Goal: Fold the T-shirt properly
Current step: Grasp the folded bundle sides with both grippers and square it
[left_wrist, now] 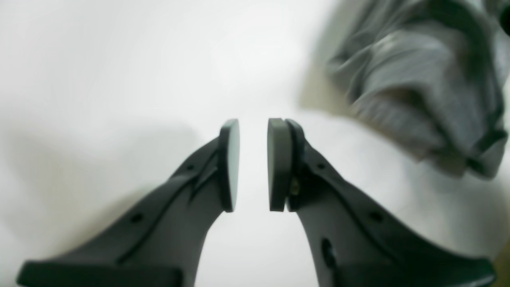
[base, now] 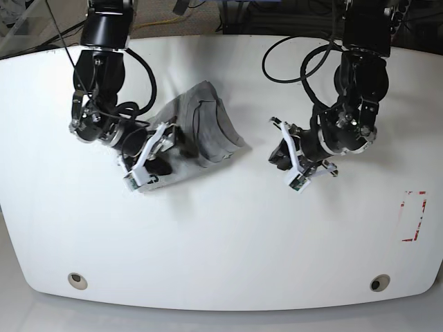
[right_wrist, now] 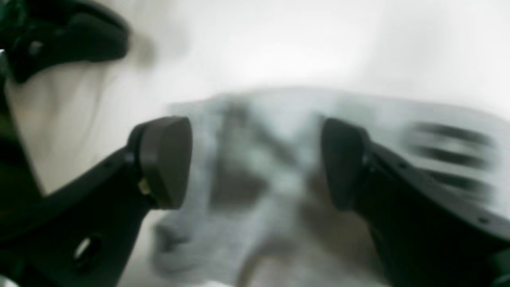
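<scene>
The T-shirt (base: 204, 128) lies crumpled in a grey heap on the white table (base: 228, 235), left of the middle. My right gripper (base: 165, 144) is at the heap's left edge. In the right wrist view this gripper (right_wrist: 255, 159) is open wide, and blurred T-shirt (right_wrist: 259, 131) fabric lies beyond the gap between its fingers. My left gripper (base: 279, 153) hovers over bare table to the right of the shirt, apart from it. In the left wrist view its pads (left_wrist: 279, 159) stand a narrow gap apart with nothing between them, and the T-shirt (left_wrist: 422, 79) is at the upper right.
A red outline mark (base: 413, 216) sits near the table's right edge. Two round holes (base: 77, 280) (base: 377, 282) are near the front edge. Cables hang behind the table's far edge.
</scene>
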Controlling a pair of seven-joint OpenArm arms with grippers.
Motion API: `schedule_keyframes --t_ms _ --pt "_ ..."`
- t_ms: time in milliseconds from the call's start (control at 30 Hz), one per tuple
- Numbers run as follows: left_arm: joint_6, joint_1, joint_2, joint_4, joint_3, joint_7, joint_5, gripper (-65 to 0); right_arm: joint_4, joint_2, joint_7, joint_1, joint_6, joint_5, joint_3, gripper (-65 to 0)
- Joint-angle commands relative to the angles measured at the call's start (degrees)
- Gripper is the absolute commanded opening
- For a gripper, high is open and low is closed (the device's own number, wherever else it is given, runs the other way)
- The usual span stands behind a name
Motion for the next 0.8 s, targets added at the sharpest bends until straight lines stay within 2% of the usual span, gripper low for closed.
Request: schedule_keyframes --t_ms 0,133,233,333,433,533,667,767 --pt "-0.1 -1.5 1.9 0.8 2.3 -1.1 -0.8 -54.4 -0.6 3.5 1.9 2.9 0.5 1.9 0.1 -16.2" --pt "-0.1 -1.7 7.7 0.6 4.1 -1.1 1.7 -54.3 -5.8 8.0 2.2 5.6 0.5 1.9 1.0 -16.2" --pt "-0.1 -1.7 11.8 -0.9 8.2 -1.1 4.2 -54.3 -11.5 10.5 2.2 8.0 0.5 1.2 2.3 -16.3" --pt "-0.1 -1.8 14.6 -3.8 11.3 -1.3 7.3 -54.3 -15.9 11.7 2.9 9.7 0.5 -2.5 2.2 -23.9" --pt "-0.2 -3.0 16.2 -8.9 11.6 -2.9 9.2 -54.3 -18.7 10.4 6.3 9.6 0.5 -8.2 2.2 -34.2" --pt "-0.2 -4.7 15.2 -15.3 11.4 -6.4 9.4 -54.3 -22.1 8.5 10.2 9.4 0.5 -14.8 2.2 -39.2" --pt "-0.9 -8.0 10.4 -21.7 11.3 -9.9 8.7 -54.3 -24.9 6.5 14.1 9.4 0.5 -22.1 2.3 -36.8" --pt "-5.5 -9.5 7.4 -20.8 11.3 -9.9 5.9 -54.3 -24.3 6.2 14.0 9.5 0.5 -23.5 2.5 -37.1"
